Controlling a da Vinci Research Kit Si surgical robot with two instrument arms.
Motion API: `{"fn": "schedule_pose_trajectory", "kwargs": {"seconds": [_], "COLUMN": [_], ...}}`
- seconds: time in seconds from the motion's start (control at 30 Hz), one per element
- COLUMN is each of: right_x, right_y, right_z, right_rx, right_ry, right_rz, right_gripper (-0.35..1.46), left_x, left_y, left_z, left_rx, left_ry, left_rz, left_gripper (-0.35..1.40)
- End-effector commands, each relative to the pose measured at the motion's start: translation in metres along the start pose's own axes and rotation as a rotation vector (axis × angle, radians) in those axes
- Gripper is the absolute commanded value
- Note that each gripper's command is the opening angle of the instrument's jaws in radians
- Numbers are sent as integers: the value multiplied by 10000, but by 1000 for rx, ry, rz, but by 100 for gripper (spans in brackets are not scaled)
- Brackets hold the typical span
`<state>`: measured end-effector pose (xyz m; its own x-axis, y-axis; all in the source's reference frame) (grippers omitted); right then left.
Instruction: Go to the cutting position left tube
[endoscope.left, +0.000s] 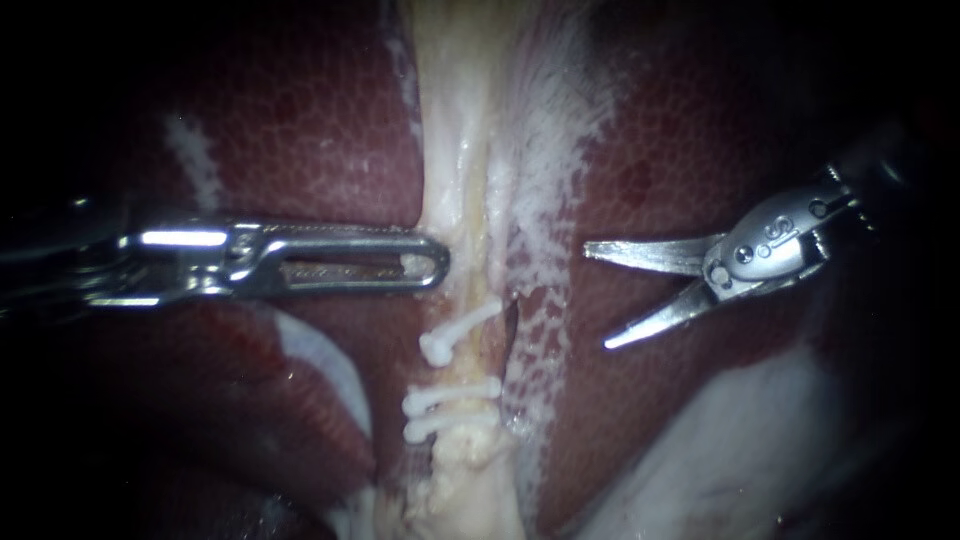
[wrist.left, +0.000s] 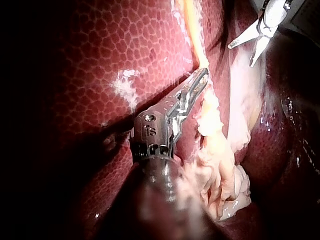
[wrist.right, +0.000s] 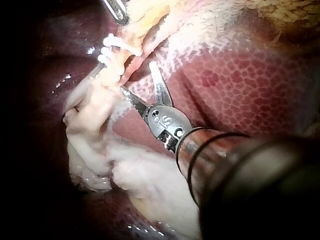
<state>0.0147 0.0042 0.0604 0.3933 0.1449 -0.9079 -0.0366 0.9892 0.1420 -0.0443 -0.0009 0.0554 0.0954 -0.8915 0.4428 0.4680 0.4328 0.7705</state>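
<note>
A pale tube (endoscope.left: 462, 190) runs down the middle between dark red liver lobes (endoscope.left: 300, 130). It carries three white clips: one (endoscope.left: 458, 332) higher, and two (endoscope.left: 448, 410) close together below. My left instrument (endoscope.left: 438, 263) comes in level, its slotted jaws shut on the tube's left edge just above the top clip; the left wrist view shows that grip (wrist.left: 200, 77) too. My right instrument (endoscope.left: 596, 296) ends in two blades that stand open, clear to the right of the tube at the top clip's height. In the right wrist view the blades (wrist.right: 137, 76) gape just short of the clips (wrist.right: 116, 46).
A white filmy layer (endoscope.left: 545, 160) covers the liver right of the tube, with a dark slit (endoscope.left: 510, 330) beside the top clip. Pale soft tissue (endoscope.left: 740, 440) lies low on the right and under my right instrument's shaft (wrist.right: 140, 180).
</note>
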Motion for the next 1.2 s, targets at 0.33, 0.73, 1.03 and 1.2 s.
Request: {"fn": "schedule_pose_trajectory", "kwargs": {"seconds": [0.33, 0.73, 1.03, 1.2], "right_x": [-7, -13, -4, 0], "right_y": [-13, -53, -71, -71], "right_z": [1, 38, 70, 94], "right_rx": [45, 234, 323, 357], "right_ry": [-28, -56, -68, -59], "right_rz": [58, 164, 248, 264], "right_gripper": [140, 137, 132, 130], "left_x": [-2, -23, -41, -43], "left_y": [-8, -19, -27, -37], "left_z": [-7, -40, -66, -71], "left_rx": [2, 12, 13, 12], "left_ry": [1, -1, -30, -34], "left_rz": [-1, -13, -33, -30], "left_gripper": [-35, -35, -35, -35]}}
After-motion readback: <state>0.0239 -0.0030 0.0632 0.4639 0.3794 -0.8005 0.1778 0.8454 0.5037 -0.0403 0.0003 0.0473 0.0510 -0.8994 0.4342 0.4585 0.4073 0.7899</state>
